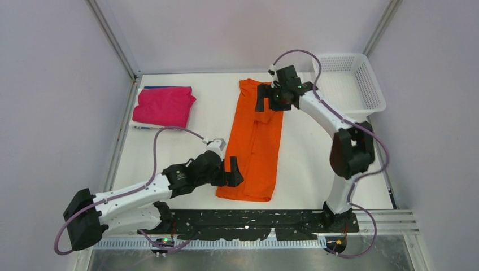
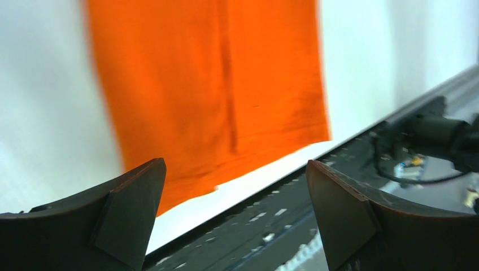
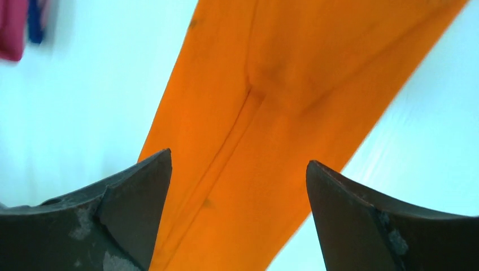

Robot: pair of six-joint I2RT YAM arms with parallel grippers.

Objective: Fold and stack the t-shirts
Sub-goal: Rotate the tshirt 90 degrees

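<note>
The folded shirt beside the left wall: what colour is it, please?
The shirt is magenta-pink, clearest in the top view.

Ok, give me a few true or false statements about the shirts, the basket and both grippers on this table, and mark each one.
1. The plain bright orange t-shirt lies folded into a long strip on the white table. True.
2. The left gripper is shut on the orange shirt's near edge. False: it is open and holds nothing.
3. The magenta-pink t-shirt sits inside the white plastic mesh basket. False: it lies folded on the table at the far left, and the basket is at the far right.
4. The right gripper is open over the orange shirt's far end. True.
</note>
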